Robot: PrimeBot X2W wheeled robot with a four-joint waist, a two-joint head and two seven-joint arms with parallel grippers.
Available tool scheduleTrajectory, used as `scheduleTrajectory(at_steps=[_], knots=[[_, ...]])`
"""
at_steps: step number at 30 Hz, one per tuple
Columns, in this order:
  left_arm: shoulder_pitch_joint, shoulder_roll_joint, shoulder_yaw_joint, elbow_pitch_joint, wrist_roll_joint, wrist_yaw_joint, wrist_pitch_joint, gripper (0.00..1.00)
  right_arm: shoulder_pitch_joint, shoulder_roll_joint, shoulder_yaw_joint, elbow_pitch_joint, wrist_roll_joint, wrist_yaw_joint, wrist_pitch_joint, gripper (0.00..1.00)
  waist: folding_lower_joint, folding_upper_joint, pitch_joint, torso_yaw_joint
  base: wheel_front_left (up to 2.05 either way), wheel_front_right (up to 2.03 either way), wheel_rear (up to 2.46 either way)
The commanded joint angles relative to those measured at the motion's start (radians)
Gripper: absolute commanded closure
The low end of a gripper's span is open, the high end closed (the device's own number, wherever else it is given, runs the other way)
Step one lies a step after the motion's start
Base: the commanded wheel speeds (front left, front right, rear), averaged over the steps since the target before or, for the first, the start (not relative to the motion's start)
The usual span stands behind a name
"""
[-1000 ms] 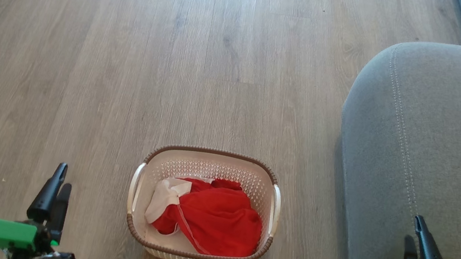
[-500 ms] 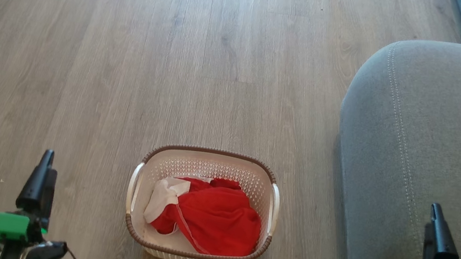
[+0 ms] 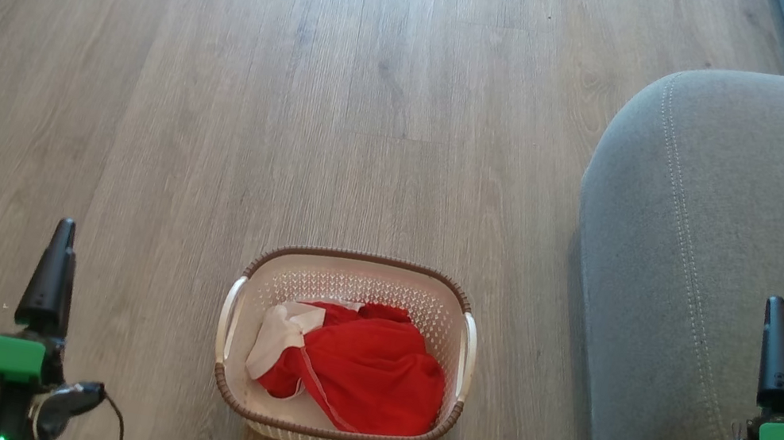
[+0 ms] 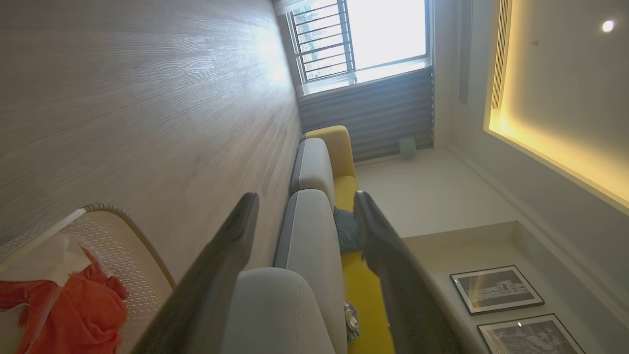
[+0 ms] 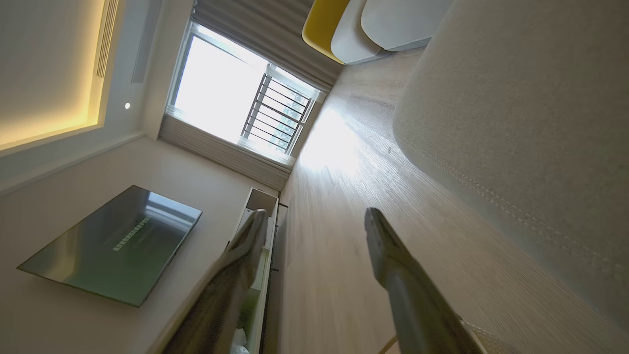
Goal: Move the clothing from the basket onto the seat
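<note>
**Both claws open + empty, clothing all in basket btwn them**

Nearest me: L claw (image 3: 56,258) low left in head view, R claw (image 3: 776,352) low right. Both spread wide, nothing btwn the fingers. Each wrist view shows a clean gap. Both point up-frame, away from me, neither aimed at the load.

Then: basket (image 3: 361,259) on the floor (image 3: 219,101), roughly centred btwn the claws and about level with them. Its long axis runs L-R across my view, handles on the short ends. Clothing (image 3: 365,372) is inside as one red heap. Bulk sits toward the R end, white panel toward the L end. Can't split the heap into separate pieces from here. Nothing hangs over the rim.

Key geometry: the load lies R of the L claw and L of the R claw. L claw looks the nearer of the two in head view. In L wrist view the basket + clothing sit in the lower-left corner, well off the finger line. So I judge L must swing inward + tip down before any grab. R claw is farther from the basket and shows against the seat (image 3: 728,190).

Farther: seat fills the R side, near the basket's R end w/ a strip of floor btwn, and runs on fwd. No clothing on it.

My read: nothing across yet, step = first reach. L has the shorter reach, R the shorter carry since the drop is on its side. Risk: soft heap, so a pinch may lift both pieces or drag the light basket.
</note>
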Motion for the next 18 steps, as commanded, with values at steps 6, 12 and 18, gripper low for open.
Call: scheduleTrajectory(at_steps=[6, 12, 18], knots=[[-0.065, 0.009, 0.058, -0.082, 0.111, -0.004, -0.024, 0.0, -0.059, 0.0, 0.016, -0.094, -0.123, 0.0, -0.027, 0.0, 0.0, 0.0, 0.003, 0.001, 0.0, 0.0, 0.0], [-0.077, 0.009, 0.062, -0.132, 0.215, 0.011, -0.042, 0.0, -0.068, 0.0, 0.032, -0.144, -0.242, 0.0, -0.045, 0.0, 0.0, 0.0, 0.01, 0.002, 0.0, 0.0, 0.0], [-0.083, 0.01, 0.047, -0.199, 0.314, 0.051, -0.059, 0.0, -0.077, 0.0, 0.051, -0.186, -0.346, 0.0, -0.063, 0.0, 0.0, 0.0, 0.014, 0.001, 0.0, 0.0, 0.0]])
